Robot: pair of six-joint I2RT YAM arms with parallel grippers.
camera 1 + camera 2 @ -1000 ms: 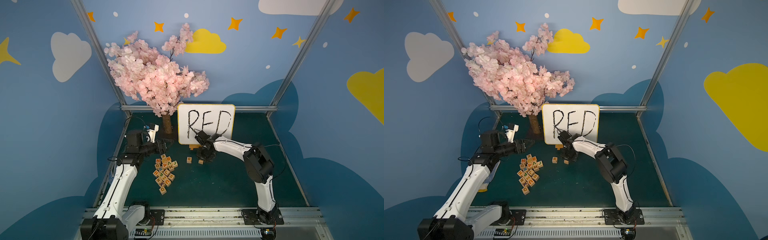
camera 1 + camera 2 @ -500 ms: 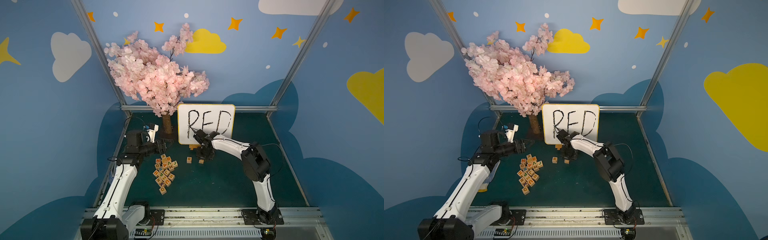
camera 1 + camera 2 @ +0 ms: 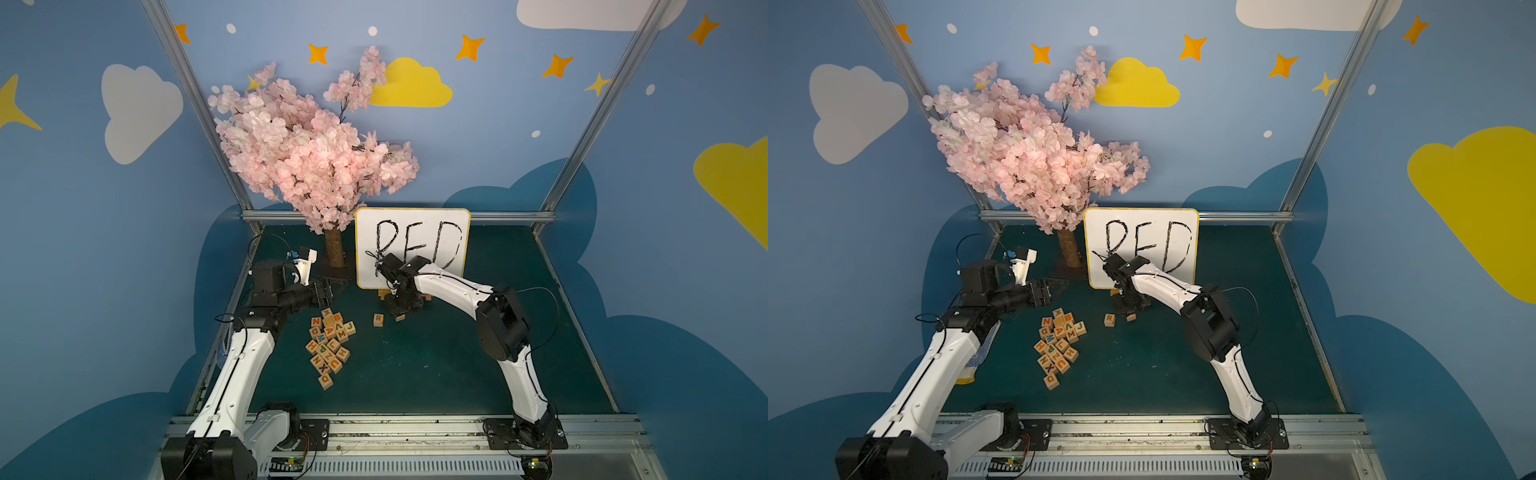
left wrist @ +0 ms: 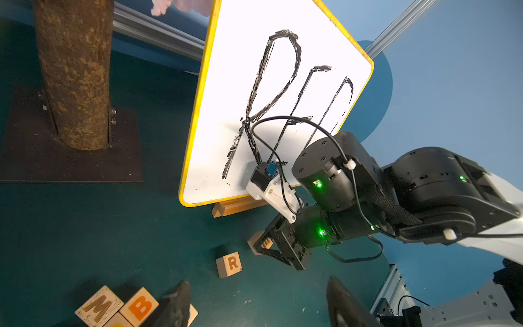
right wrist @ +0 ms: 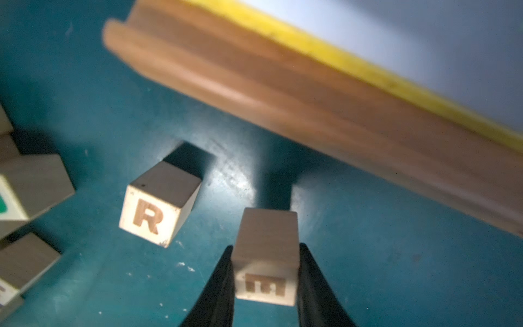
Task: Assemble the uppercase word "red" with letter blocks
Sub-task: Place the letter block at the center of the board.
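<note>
Tree (image 3: pixel 316 158): an artificial pink-blossom tree is stood at the back left of the green mat (image 3: pixel 415 365).
Board (image 3: pixel 415 220): a white, yellow-rimmed board with RED handwritten in black is propped upright in a wooden stand (image 5: pixel 283 93), just beside the trunk.
Right arm (image 3: pixel 453 291): it is stretched towards the foot of the board, with the wrist pointed down.
Left arm (image 3: pixel 245 357): it is held above the far end of the pile, level with the mat.
Letter blocks (image 3: pixel 328 345): about 15 cubes are bunched in a loose pile at the left centre of the mat; an orange D is shown uppermost at its near end.
Left gripper (image 4: pixel 257 283): the 2 fingers are seen apart, with nothing between them.
Right gripper (image 5: pixel 266 254): it is clamped on 2 opposite sides of the E block (image 5: pixel 266 269).
R block (image 3: pixel 378 319): it is laid alone on the mat in front of the board's lower left corner, R uppermost.
E block position: it is kept just right of the R block in both top views, a small gap apart; contact with the mat cannot be told.
</note>
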